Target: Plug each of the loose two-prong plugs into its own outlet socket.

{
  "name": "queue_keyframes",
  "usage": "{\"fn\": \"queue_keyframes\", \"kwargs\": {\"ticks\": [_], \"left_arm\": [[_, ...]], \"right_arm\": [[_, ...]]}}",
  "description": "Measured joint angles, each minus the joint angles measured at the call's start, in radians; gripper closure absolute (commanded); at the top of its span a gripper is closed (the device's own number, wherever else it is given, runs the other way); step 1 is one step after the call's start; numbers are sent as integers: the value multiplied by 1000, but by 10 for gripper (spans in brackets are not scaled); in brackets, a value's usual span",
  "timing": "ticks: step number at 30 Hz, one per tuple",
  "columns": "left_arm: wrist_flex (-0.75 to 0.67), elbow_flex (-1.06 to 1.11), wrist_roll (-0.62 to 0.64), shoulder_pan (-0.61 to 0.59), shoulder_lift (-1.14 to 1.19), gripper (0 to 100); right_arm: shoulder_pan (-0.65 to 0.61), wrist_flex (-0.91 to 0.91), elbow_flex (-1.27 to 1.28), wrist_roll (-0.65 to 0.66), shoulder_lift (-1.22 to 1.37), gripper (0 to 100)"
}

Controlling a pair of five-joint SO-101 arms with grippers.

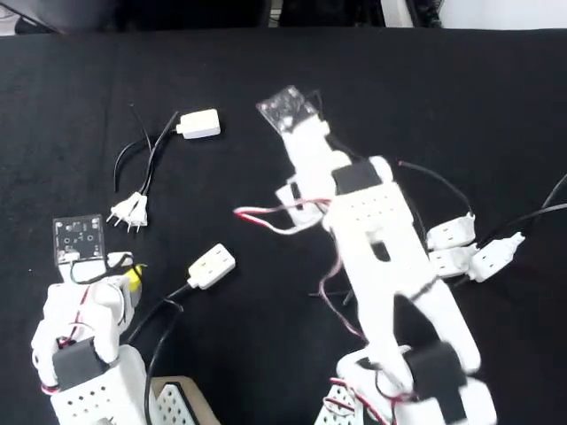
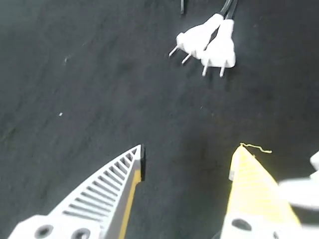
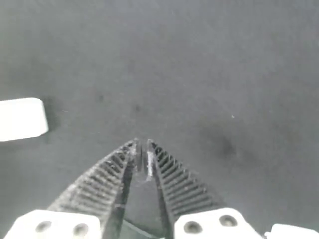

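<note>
Two loose white two-prong plugs (image 1: pixel 128 211) lie side by side on the black table, on black cords; the left wrist view has them (image 2: pixel 207 46) just ahead of my left gripper (image 2: pixel 191 149). That gripper (image 1: pixel 97 257) is open and holds nothing, low at the near left. A white outlet socket (image 1: pixel 199 124) lies at the far left, another (image 1: pixel 211 266) sits near the left arm. My right gripper (image 1: pixel 288 111) reaches toward the far middle; its fingers are shut on nothing (image 3: pixel 143 145), with the far socket (image 3: pixel 22 119) off to one side.
Several more white sockets (image 1: pixel 461 248) on black cords cluster at the right beside the right arm. Red and white wires (image 1: pixel 275 217) hang from that arm. Black cords (image 1: pixel 146 155) trail between the plugs and the far socket.
</note>
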Motion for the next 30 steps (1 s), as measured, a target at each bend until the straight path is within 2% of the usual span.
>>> {"fn": "queue_keyframes", "kwargs": {"ticks": [6, 11, 15, 20, 27, 30], "left_arm": [[6, 54, 0, -69, 0, 716], [6, 60, 0, -86, 0, 743], [6, 14, 0, -147, -12, 834], [9, -98, 0, -242, -17, 808], [72, -230, 0, -258, -17, 777], [92, -293, 0, -258, -17, 776]], "right_arm": [[-183, 164, -420, -9, 275, 986], [-313, 209, -816, -32, 591, 985], [-371, 218, -1126, -144, 872, 911], [-446, 264, -1479, -322, 1209, 792], [-517, 342, -1936, -466, 1559, 790], [-520, 365, -1982, -500, 1606, 790]]}}
